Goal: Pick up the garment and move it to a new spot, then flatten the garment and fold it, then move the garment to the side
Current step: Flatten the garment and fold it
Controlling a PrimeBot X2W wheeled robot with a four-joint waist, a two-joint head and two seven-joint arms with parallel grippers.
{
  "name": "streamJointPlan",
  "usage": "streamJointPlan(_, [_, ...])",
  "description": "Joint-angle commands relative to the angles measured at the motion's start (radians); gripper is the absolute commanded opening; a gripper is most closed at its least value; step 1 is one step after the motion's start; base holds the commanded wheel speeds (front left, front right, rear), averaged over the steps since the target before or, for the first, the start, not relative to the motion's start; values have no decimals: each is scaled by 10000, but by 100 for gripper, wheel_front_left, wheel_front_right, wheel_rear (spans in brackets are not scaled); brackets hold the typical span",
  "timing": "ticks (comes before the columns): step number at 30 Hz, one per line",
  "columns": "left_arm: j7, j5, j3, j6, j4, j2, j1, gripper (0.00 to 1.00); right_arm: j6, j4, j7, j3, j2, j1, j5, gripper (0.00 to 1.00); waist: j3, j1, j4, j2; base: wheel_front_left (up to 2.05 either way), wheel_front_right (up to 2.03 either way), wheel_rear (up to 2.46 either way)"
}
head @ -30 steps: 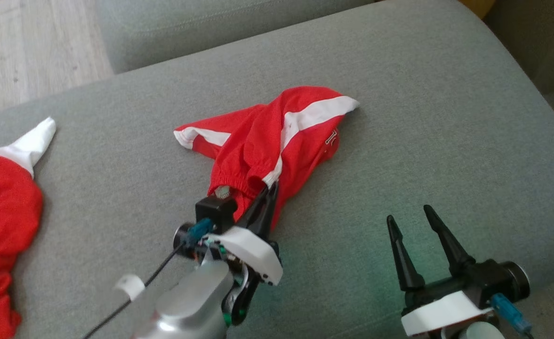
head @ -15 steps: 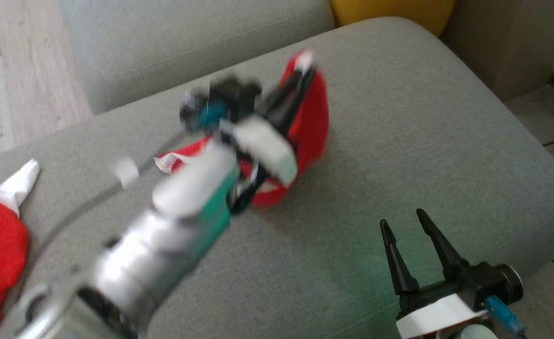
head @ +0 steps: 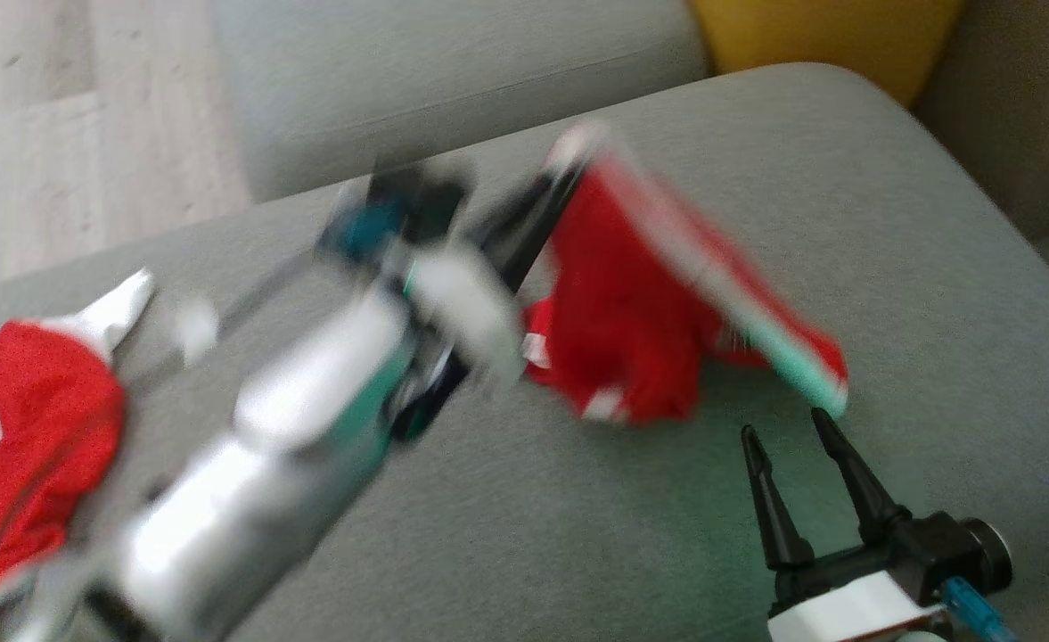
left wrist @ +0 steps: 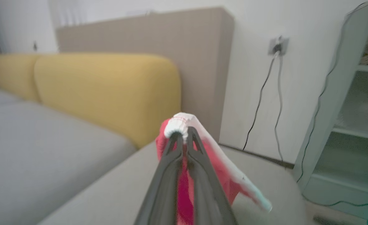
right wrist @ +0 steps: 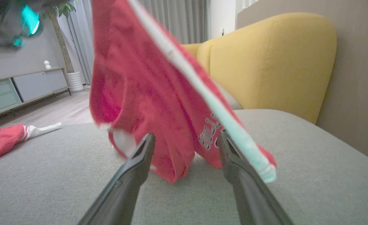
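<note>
Left hand (head: 567,168) held high, pinched closed, right hand (head: 782,426) low, spread

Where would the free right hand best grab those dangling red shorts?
Probably the loose lower corner where the white stripe ends. The left hand pinches the red shorts at the top, so they hang, and that corner juts out just beyond the open right hand. Coming up from below, straddling the hem, looks simplest.

Motion blur is smearing the left gripper (head: 564,171) and the red garment (head: 631,321) in the head view. That view's left edge is cutting off another red cloth (head: 34,446)
</note>
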Motion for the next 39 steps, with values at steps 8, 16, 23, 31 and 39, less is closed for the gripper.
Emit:
streamJointPlan(8, [-692,-148,58,547,-175,1280,1953,0,-7,1023,-25,-264,-50,-321,-115,100,807,1,1475,0,0,0,0])
streamJointPlan(16, [-979,-123,13,367,440,1297,1915,0,-7,3178,-25,-1213,-48,-1161,-716,100,1001,1,1850,0,0,0,0])
streamJointPlan(23, [-1137,-131,-14,255,801,1136,1748,0,-7,4339,-25,-1425,-48,-1806,-918,100,914,1,1926,0,0,0,0])
streamJointPlan(31, [-1213,-132,-140,161,1071,964,1606,0,-7,5097,-25,-1205,-48,-2208,-665,96,815,1,2044,0,0,0,0])
streamJointPlan(39, [-1238,-166,-271,100,1220,851,1464,0,-7,5650,-25,-967,-47,-2512,-479,17,818,1,2201,0,0,0,0])
